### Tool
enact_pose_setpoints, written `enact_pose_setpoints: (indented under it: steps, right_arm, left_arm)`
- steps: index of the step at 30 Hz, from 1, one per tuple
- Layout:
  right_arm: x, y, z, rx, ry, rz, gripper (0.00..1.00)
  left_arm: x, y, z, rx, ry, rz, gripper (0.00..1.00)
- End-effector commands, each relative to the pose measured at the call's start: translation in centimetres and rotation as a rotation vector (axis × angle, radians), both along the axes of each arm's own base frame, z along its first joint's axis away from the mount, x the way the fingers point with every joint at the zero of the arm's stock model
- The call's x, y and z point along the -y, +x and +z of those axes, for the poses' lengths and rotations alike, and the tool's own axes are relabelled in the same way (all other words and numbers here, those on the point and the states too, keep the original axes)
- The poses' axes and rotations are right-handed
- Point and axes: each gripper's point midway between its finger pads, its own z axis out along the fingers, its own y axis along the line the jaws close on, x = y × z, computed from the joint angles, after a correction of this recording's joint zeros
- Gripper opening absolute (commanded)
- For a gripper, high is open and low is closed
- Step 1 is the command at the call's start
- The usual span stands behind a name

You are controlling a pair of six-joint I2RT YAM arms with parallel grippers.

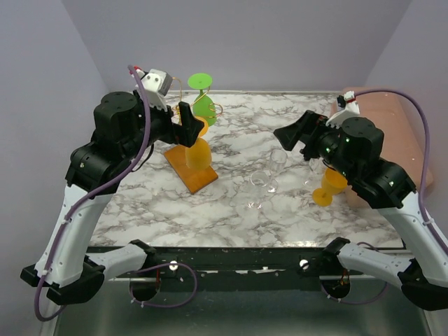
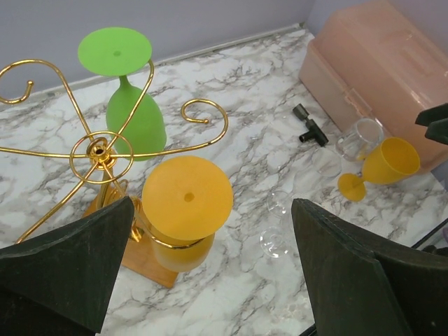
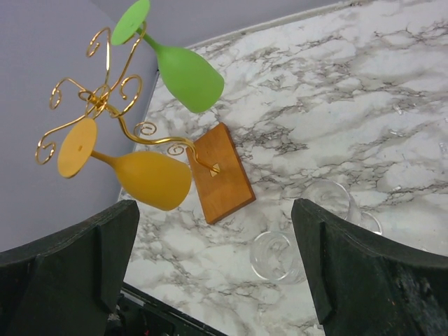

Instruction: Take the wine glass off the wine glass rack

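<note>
The wine glass rack, gold wire scrolls on a post (image 2: 98,150) with an orange-brown wooden base (image 1: 192,171), stands at the table's back left. It also shows in the right wrist view (image 3: 222,171). A yellow wine glass (image 1: 198,154) (image 2: 187,199) (image 3: 150,178) and a green wine glass (image 1: 203,105) (image 2: 133,119) (image 3: 185,77) hang upside down from it. My left gripper (image 1: 185,122) (image 2: 213,210) is open and empty, just above the yellow glass. My right gripper (image 1: 290,136) (image 3: 215,210) is open and empty over the table's middle right.
Two clear glasses (image 1: 266,180) (image 1: 278,157) stand mid-table. A second yellow glass (image 1: 330,185) (image 2: 381,168) stands upright under the right arm. A pink lidded box (image 1: 392,126) (image 2: 378,70) sits at the back right, with a small black part (image 2: 310,126) beside it.
</note>
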Motion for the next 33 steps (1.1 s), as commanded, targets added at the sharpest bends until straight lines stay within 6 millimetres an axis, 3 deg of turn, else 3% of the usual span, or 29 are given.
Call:
enact_pose_setpoints:
  steps: [1, 7, 33]
  right_arm:
    - [-0.4, -0.7, -0.7, -0.017, -0.076, 0.074, 1.0]
    - [-2.4, -2.1, -1.5, -0.02, -0.093, 0.233, 1.0]
    - [-3.6, -2.0, -4.2, -0.061, -0.141, 0.299, 1.0]
  left_arm:
    - [-0.8, 1.0, -1.9, -0.039, 0.127, 0.073, 0.98]
    - [-0.6, 2.1, -3.7, -0.069, 0.203, 0.112, 0.99]
    - [0.8, 4.8, -7.4, -0.156, 0.396, 0.155, 0.99]
